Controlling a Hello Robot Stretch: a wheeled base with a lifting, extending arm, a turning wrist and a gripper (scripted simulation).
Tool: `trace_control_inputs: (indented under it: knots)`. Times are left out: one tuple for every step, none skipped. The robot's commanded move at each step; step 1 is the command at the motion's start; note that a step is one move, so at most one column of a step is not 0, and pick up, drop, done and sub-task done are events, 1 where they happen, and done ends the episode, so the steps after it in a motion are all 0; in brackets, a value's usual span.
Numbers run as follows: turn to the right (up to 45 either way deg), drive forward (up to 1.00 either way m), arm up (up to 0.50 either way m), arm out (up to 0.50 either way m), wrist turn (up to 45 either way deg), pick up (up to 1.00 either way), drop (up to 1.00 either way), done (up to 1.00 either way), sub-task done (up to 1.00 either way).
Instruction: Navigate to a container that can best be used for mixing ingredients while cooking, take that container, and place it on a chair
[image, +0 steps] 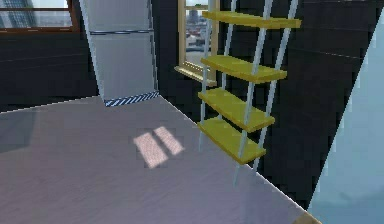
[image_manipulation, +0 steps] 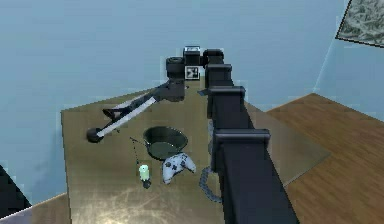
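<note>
Dark round bowl (image_manipulation: 165, 140) seen on brown wooden surface (image_manipulation: 90, 165), white game controller (image_manipulation: 178, 167) and small green item (image_manipulation: 146, 175) placed near it, tool (image_manipulation: 98, 133) extended left of bowl over bare surface, nothing held, grip state cannot be told, yellow ladder shelf (image: 240, 90) seen in forward view.

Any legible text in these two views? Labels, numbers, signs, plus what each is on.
No text can be read.
White squares at the far end of the arm: black marks, a pattern, no letters or digits.
Picture on the wall: too small to read.
Fridge, yellow shelf, dark bowl, white game controller: plain, no labels.
</note>
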Motion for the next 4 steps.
trace_control_inputs:
  knots:
    - [0.0,0.0,0.0,0.0,45.0,0.0,0.0,0.0,0.0]
    - [0.0,0.0,0.0,0.0,24.0,0.0,0.0,0.0,0.0]
    - [0.0,0.0,-0.24,0.0,0.0,0.0,0.0,0.0,0.0]
    - [0.0,0.0,0.0,0.0,0.0,1.0,0.0,0.0,0.0]
